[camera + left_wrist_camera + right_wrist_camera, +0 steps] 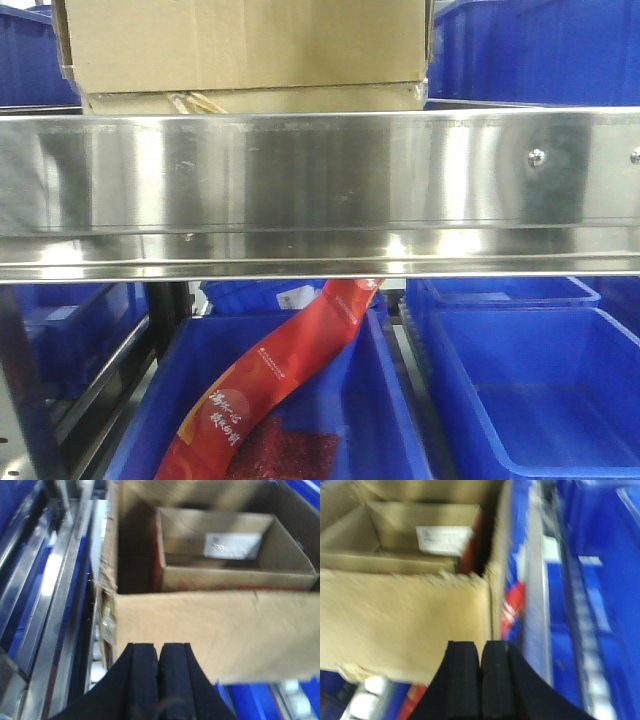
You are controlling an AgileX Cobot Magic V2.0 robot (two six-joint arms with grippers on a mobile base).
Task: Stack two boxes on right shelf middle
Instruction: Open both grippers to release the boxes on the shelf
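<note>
In the front view a brown cardboard box (245,45) rests on the steel shelf (320,190) behind its mirror-like front rail. From the left wrist I see a large open box (215,630) with a smaller box (215,545) sitting inside it. My left gripper (160,647) is shut and holds nothing, just in front of the large box's near wall, toward its left corner. The right wrist view shows the same large box (405,615) and inner box (415,535). My right gripper (481,647) is shut and holds nothing, by the box's right corner.
Blue plastic bins (530,400) fill the tier below, and a red packet (290,380) leans in the middle one. Another blue bin (540,50) stands right of the boxes on the shelf. Steel rails (55,580) run left of the box, and blue bins (610,580) right of it.
</note>
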